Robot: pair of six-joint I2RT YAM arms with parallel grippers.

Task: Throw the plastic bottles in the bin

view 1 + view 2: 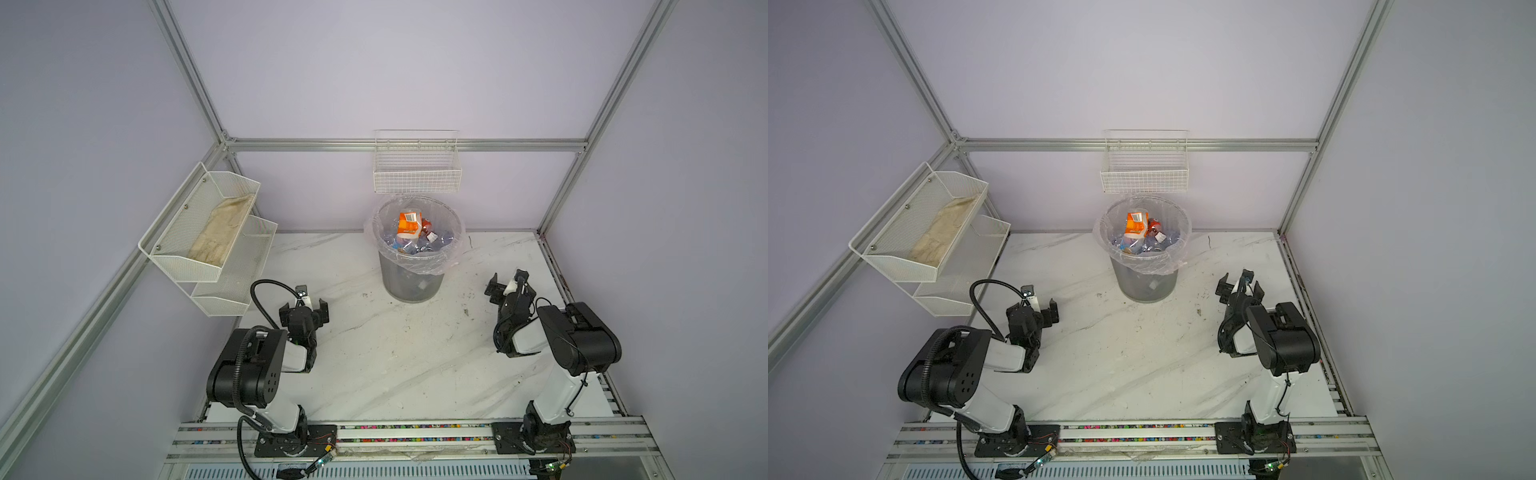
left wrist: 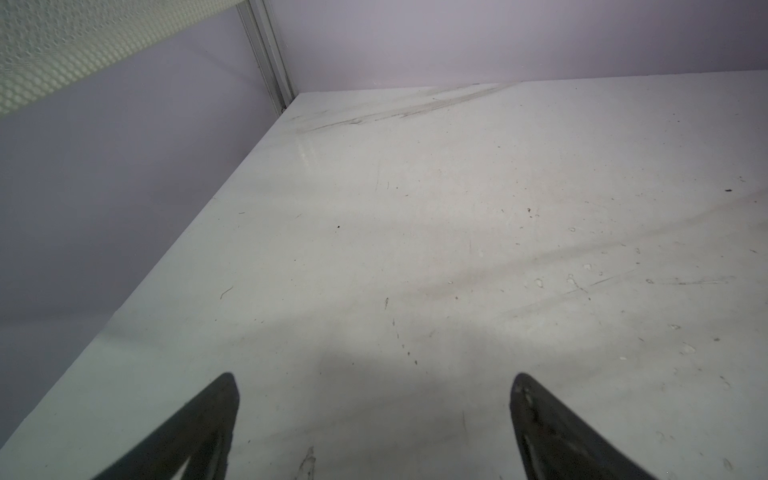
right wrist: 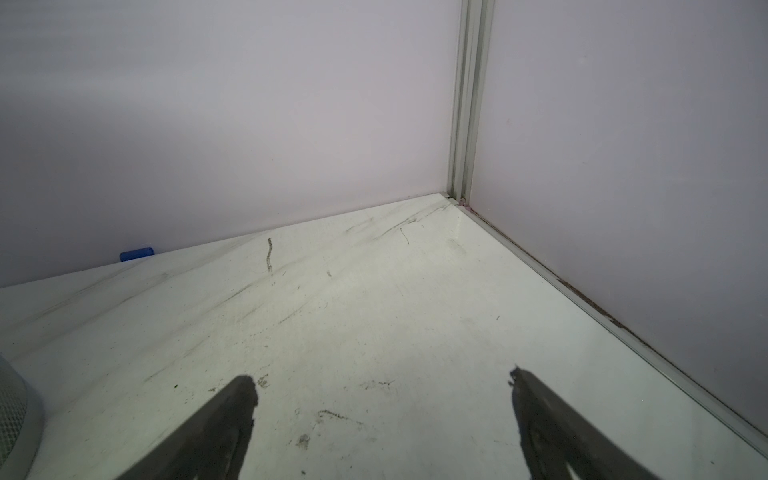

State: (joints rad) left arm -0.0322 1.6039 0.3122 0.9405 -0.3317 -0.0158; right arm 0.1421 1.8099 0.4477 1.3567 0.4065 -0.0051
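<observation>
Black-fingered, the left claw (image 1: 304, 309) and the right claw (image 1: 509, 286) are met first; how are they set?
Both are spread wide and nothing is held; they are poised above the marble worktop (image 1: 395, 353).
And where are the plastic bottles (image 1: 415, 239) found?
They are piled inside the bin (image 1: 407, 284), which is stood at the back of the worktop, apart from both claws, under a white wire basket (image 1: 417, 174).

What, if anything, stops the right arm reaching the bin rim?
Probably yes, it can reach: the right gripper stands open and empty beside the bin, with only bare table between them.
</observation>
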